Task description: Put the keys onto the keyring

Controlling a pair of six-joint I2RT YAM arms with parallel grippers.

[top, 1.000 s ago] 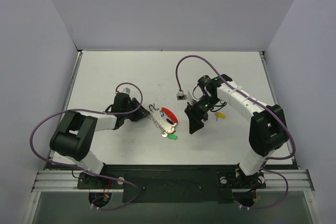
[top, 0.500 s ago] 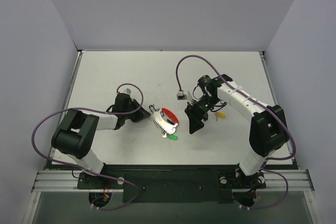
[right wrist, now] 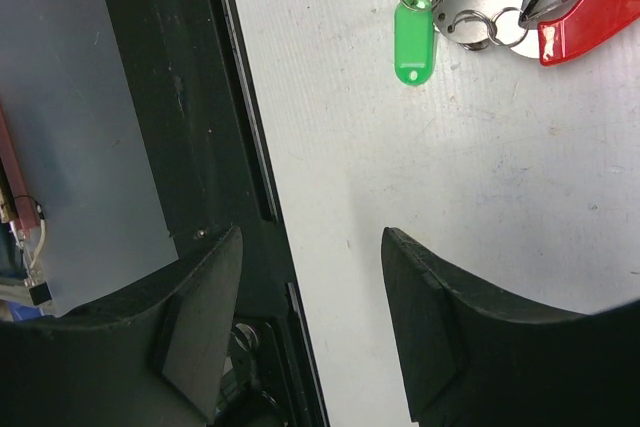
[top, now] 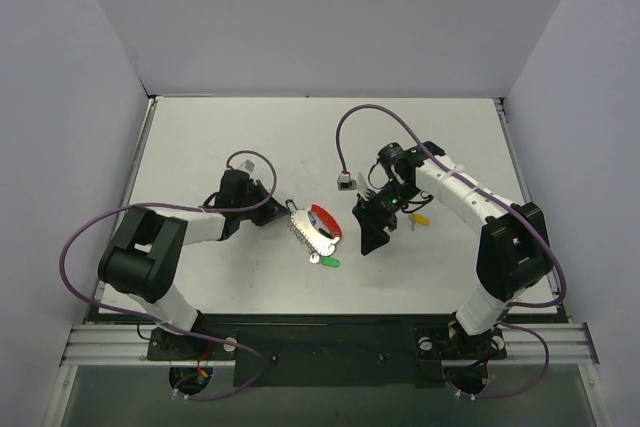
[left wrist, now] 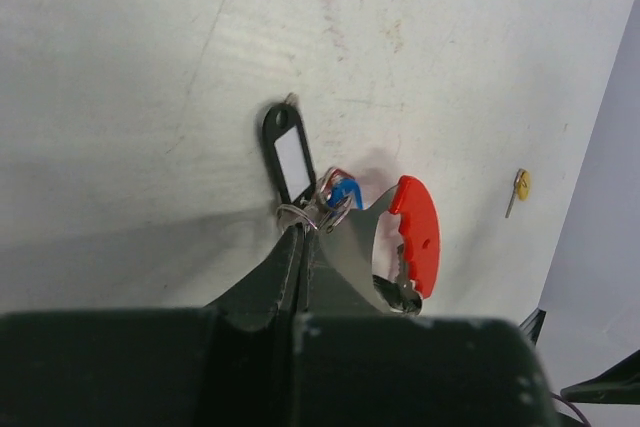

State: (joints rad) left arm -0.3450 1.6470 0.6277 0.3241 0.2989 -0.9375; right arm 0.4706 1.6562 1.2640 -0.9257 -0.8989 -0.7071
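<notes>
Now left fingers (left wrist: 265,282) pinch the keyring (left wrist: 293,215) — a thin silvery loop — while right fingers (right wrist: 195,322) gape open.

Centre-left in the top view, the left gripper (top: 283,212) has edged rightward and closed on the thin silvery metal keyring (left wrist: 293,215); its short silvery chain (top: 308,231) still lies stretched out.

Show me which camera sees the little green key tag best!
The right wrist view: the green key tag is big and sharp. The top view shows only a green speck; the left wrist view misses it.
</notes>
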